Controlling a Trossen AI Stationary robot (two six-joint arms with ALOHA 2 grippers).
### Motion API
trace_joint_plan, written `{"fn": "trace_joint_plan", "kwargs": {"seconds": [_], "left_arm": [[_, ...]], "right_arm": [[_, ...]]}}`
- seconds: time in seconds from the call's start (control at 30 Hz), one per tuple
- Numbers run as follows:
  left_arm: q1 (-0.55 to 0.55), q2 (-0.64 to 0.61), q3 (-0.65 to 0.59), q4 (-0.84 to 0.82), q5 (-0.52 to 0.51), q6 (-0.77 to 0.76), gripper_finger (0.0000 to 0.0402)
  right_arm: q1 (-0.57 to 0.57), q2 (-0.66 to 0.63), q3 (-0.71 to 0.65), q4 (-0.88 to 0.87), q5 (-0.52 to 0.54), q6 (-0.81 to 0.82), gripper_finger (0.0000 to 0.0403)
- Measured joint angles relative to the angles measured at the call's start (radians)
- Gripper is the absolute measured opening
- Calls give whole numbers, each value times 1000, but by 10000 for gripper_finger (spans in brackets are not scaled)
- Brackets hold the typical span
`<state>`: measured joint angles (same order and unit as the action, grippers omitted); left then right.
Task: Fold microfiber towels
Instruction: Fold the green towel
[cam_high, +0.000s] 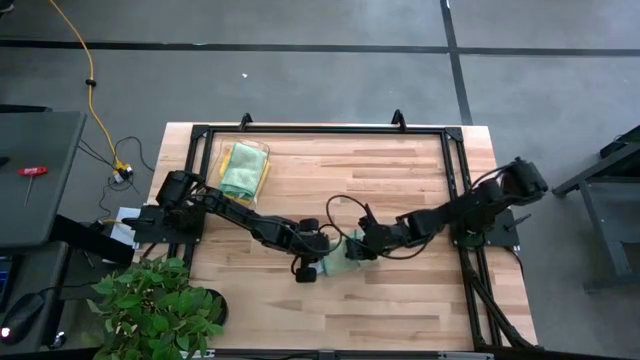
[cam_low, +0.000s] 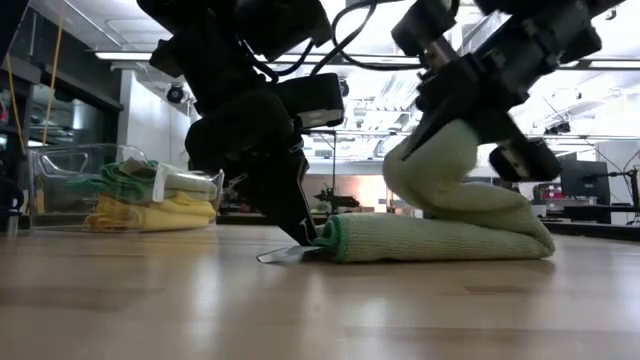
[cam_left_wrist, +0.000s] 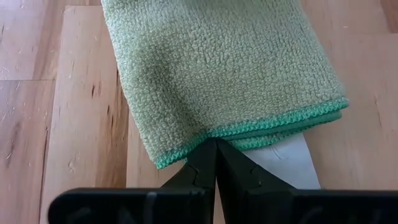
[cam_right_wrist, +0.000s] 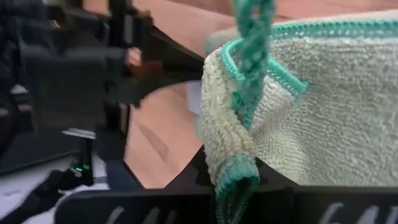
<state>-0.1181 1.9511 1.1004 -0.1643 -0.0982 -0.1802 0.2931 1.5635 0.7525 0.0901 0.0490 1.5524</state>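
Note:
A pale sage green microfiber towel (cam_low: 440, 236) lies folded in several layers on the wooden table (cam_high: 400, 180), a little near of the middle. My left gripper (cam_left_wrist: 216, 155) is shut at the towel's left hemmed end, low at the tabletop (cam_low: 298, 240). My right gripper (cam_low: 452, 112) is shut on the towel's right part and holds it raised in a hump over the flat layers. A white tag (cam_left_wrist: 292, 163) sticks out from under the left end. Other folded yellow and green towels (cam_high: 243, 170) lie stacked at the far left. My left gripper pinches the towel's green-stitched hem (cam_left_wrist: 214, 138) at its left end, between the very tips of the two fingers. The fingers slant down from the table's left. That end lies flat on the table. One layer or several, I cannot tell. My right gripper holds a bunched, hemmed edge of the towel (cam_right_wrist: 239, 177) between its fingers, coming from the table's right and slanting down. The held part (cam_low: 430, 160) is lifted and curls slack over the rest, which lies on the table.
A clear bin (cam_low: 60, 185) at the far left holds the stacked towels. A leafy plant (cam_high: 155, 305) stands at the near left corner. A black frame (cam_high: 320, 128) runs round the table's edges. Bare wood lies at the far right and the near edge.

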Motion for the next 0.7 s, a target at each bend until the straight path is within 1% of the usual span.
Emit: {"fn": "trace_joint_plan", "kwargs": {"seconds": [0.07, 0.33, 0.47, 0.57, 0.7], "left_arm": [[0, 0, 0, 1, 0, -1, 0], [0, 0, 0, 3, -2, -3, 0], [0, -1, 0, 4, -3, -3, 0], [0, -1, 0, 4, -3, -10, 0], [0, -1, 0, 4, -3, -18, 0]], "right_arm": [[-7, 18, 0, 37, -1, 12, 0], [-15, 36, 0, 55, -27, 17, 0], [-21, 36, 0, 90, -36, -13, 2], [-26, 36, 0, 137, -39, -38, 24], [-32, 35, 0, 187, -54, -87, 85]]}}
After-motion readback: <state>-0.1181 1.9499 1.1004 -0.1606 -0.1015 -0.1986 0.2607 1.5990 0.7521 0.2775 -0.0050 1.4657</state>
